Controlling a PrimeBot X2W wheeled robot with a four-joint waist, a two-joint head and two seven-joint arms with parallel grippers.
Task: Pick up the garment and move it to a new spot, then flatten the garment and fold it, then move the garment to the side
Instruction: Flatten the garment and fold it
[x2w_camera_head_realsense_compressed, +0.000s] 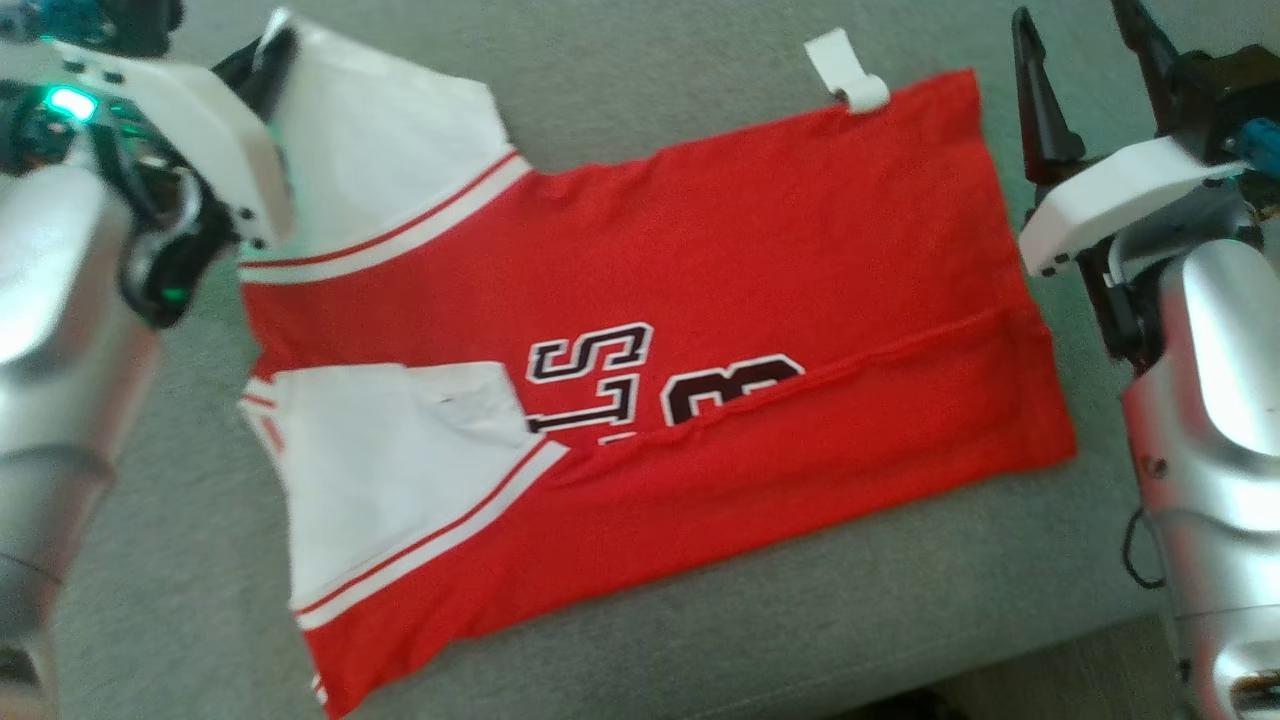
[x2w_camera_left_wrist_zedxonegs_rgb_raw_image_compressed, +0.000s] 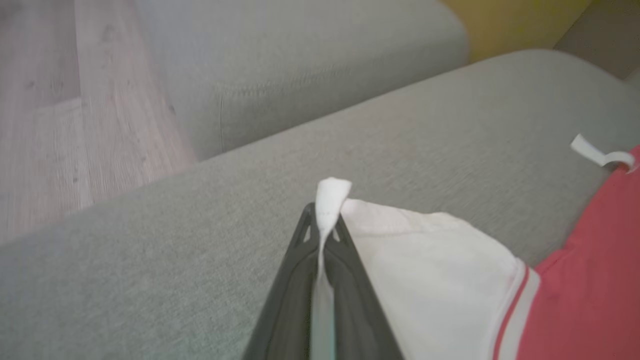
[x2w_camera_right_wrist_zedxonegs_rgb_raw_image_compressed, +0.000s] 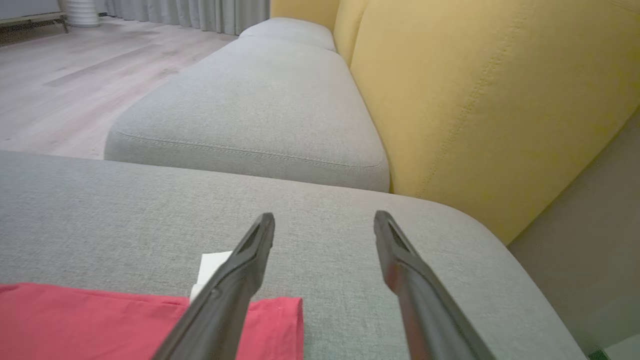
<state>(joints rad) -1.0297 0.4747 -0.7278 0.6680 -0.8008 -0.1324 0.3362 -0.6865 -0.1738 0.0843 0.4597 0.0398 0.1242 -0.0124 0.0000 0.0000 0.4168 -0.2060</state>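
Closest to the robot, the near long edge of the red-and-white sports jersey with black lettering (x2w_camera_head_realsense_compressed: 700, 250) is folded up over itself and hides half the print, so I'd say the fold is about half done. It lies flat across the grey fabric sofa cushion (x2w_camera_head_realsense_compressed: 700, 640). Further out, the left gripper (x2w_camera_left_wrist_zedxonegs_rgb_raw_image_compressed: 322, 220) has its fingers pinched tight on the tip of the far white sleeve (x2w_camera_left_wrist_zedxonegs_rgb_raw_image_compressed: 425, 250), arm coming in from the side, probably to bring that sleeve inward. The right gripper (x2w_camera_right_wrist_zedxonegs_rgb_raw_image_compressed: 325, 220) hovers low at the far hem corner by the small white tag (x2w_camera_head_realsense_compressed: 845, 65). Its fingers are spread wide, holding nothing, and point toward the yellow padded backrest (x2w_camera_right_wrist_zedxonegs_rgb_raw_image_compressed: 475, 100).
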